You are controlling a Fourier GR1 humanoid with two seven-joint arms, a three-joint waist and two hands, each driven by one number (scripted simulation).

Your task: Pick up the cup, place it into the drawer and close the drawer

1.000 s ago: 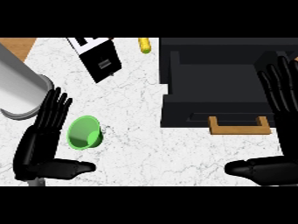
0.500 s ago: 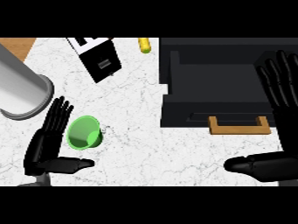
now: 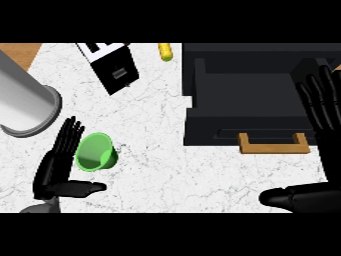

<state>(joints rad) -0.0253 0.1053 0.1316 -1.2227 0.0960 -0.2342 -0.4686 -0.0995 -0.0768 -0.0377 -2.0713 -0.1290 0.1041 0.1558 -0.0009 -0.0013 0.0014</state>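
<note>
A green cup (image 3: 97,151) stands upright on the white marble counter (image 3: 158,165), its opening facing up. My left hand (image 3: 57,165) is open just left of the cup, fingers straight and close to its rim, thumb stretched out below it. The black drawer (image 3: 258,100) stands open at the upper right, with a wooden handle (image 3: 273,145) on its front. My right hand (image 3: 328,120) is open at the right edge, fingers pointing up over the drawer's right side, thumb low.
A large grey cylinder (image 3: 14,97) lies at the left, above the cup. A black-and-white box (image 3: 114,67) sits at the top centre, with a small yellow object (image 3: 165,51) beside it. Wood shows past the counter's left edge.
My left hand has moved slightly down and to the right, closer to the cup. The right hand has shifted slightly; the cup and drawer have not moved.
</note>
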